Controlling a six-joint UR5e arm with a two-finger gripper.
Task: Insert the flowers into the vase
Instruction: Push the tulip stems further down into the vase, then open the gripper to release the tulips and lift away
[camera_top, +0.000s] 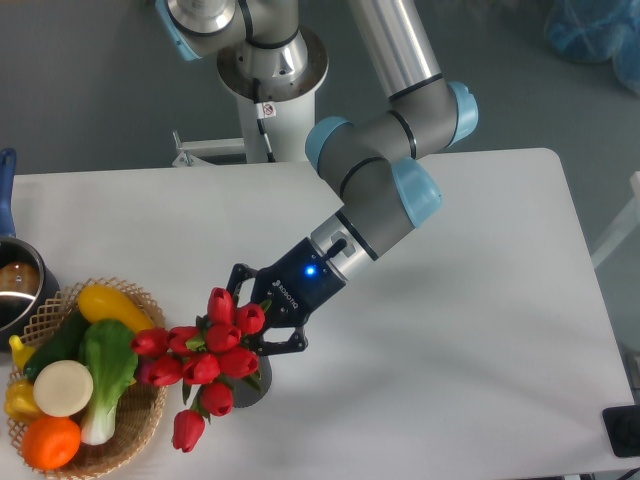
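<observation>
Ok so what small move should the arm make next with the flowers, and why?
Probably lower the flowers a little further. The gripper is beside the bouquet, apparently gripping it, and the vase shows only as a dark sliver under the buds, so the stems may not be seated. Whether they are inside is hidden.

Single grey UR5e arm (385, 185) with light-blue joint caps, reaching from its white pedestal base at the rear down and toward the front-left. The silver wrist carries a dark-blue gripper body with a lit blue indicator. The black two-finger gripper (255, 318) points front-left, its jaws largely hidden; whether they are closed cannot be told.
</observation>
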